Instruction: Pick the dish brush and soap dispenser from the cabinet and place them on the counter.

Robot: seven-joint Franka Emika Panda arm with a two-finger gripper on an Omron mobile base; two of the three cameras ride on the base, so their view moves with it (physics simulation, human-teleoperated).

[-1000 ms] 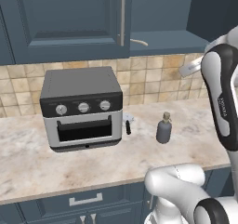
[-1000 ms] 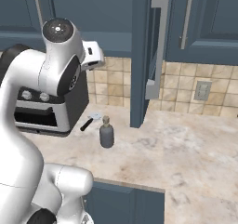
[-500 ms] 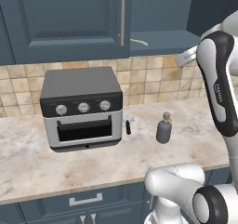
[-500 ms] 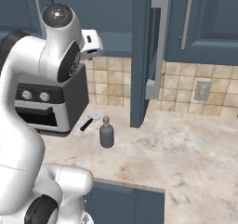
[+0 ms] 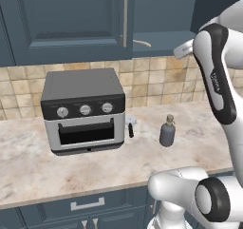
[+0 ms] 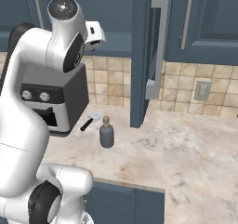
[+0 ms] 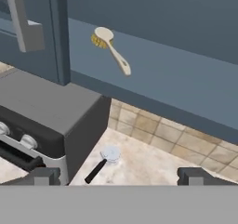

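Note:
The dish brush (image 7: pixel 113 49) lies on the bottom shelf of the open cabinet (image 7: pixel 176 74), with its bristle head to the left and its cream handle slanting right. Its handle tip (image 5: pixel 142 43) lies well inside the shelf edge. My gripper (image 7: pixel 118 175) is open and holds nothing. It hangs in front of the shelf, a short way from the brush. The soap dispenser (image 5: pixel 167 131) stands upright on the counter (image 5: pixel 199 123), right of the toaster oven, and appears again as the soap dispenser (image 6: pixel 107 132).
A toaster oven (image 5: pixel 84 111) stands on the counter under the closed cabinet door (image 5: pixel 71 19). A small white item with a black handle (image 7: pixel 104 161) lies beside it. The open cabinet door (image 6: pixel 148 56) juts out to the right. A wall outlet (image 6: pixel 202 90) is set in the backsplash.
The arm has lifted the hand up towards the cabinet shelf. The soap dispenser and the brush have not moved.

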